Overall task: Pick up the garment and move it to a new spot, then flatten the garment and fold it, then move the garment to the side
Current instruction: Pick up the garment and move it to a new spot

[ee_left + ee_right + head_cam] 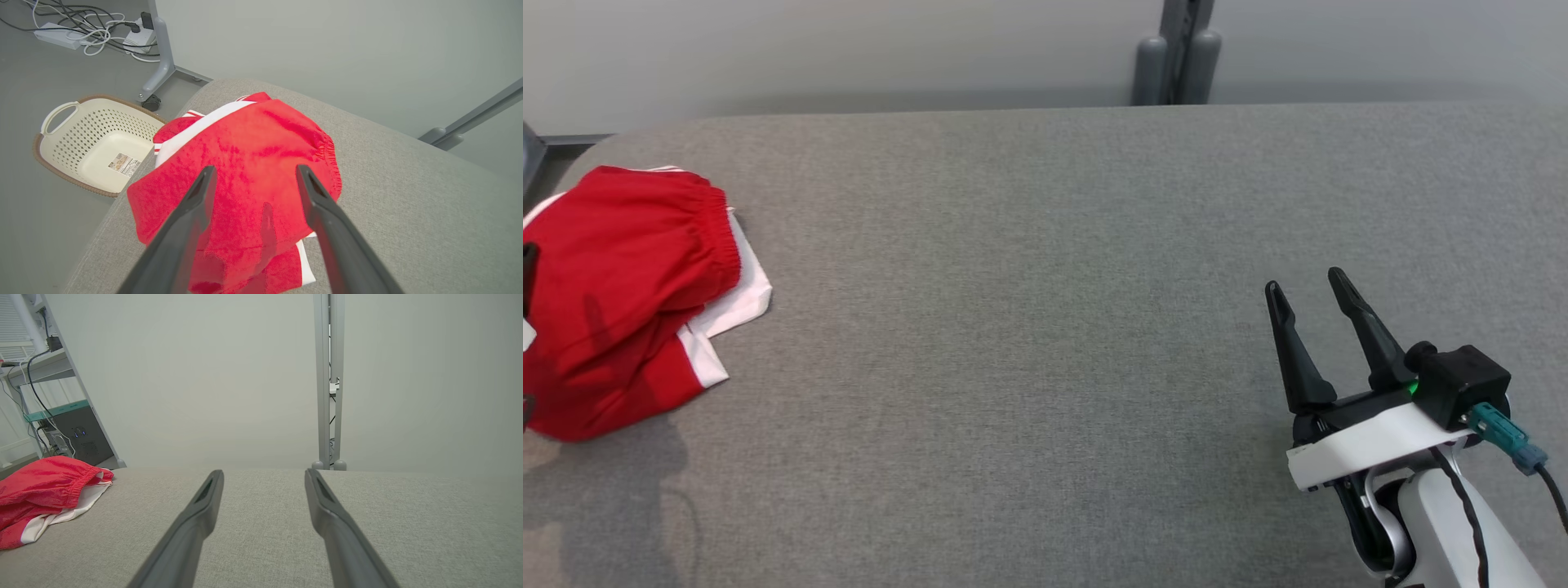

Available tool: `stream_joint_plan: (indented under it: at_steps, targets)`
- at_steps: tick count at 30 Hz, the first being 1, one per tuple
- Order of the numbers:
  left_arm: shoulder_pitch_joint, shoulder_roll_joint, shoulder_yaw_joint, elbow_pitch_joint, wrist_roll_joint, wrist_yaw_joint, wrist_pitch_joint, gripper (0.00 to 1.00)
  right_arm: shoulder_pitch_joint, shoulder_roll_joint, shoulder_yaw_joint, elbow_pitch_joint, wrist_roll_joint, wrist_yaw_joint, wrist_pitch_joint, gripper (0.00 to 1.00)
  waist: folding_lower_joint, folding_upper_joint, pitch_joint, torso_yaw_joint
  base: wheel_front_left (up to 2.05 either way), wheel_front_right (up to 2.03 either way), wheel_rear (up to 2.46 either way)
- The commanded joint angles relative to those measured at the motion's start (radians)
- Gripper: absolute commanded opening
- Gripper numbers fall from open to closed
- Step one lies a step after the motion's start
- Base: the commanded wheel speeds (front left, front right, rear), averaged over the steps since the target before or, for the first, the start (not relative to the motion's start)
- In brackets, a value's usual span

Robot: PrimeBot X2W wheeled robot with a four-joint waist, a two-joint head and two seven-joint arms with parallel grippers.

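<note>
Nearest the head camera, the right gripper (1304, 279) hovers low over the bare grey desk (1045, 286), jaws spread wide and empty, fingers pointing away from the robot. The red garment (621, 278) lies rumpled at the desk's far left edge. It looks unflattened, so nearly everything seems left to do. The left gripper (256, 167) angles down just above it, wide open, holding nothing.

Red garment (265, 134) with white trim heaped at a corner of the grey fabric desk (408, 196), left gripper (256, 168) poised over it, fingers (192, 216) spread wide, cream perforated basket (81, 134) set on the floor (41, 224) beside the desk edge, cables (98, 36) tangled beyond.
</note>
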Motion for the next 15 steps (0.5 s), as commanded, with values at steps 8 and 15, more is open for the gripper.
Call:
stream_joint_plan:
  at_steps: [8,15]
  targets:
    - [-0.071,0.07,0.012,0.152,0.014,0.048,-0.008,1.0,-0.041,-0.012,0.0,-0.017,0.008,0.002,-0.005,1.0,0.0,0.0,0.103,-0.117,0.0,0.0,0.0]
    - [-0.076,0.093,0.01,0.265,-0.004,0.03,0.03,1.0,-0.035,-0.019,-0.018,-0.023,0.007,0.002,-0.005,1.0,0.0,0.0,0.124,-0.141,0.0,0.0,0.0]
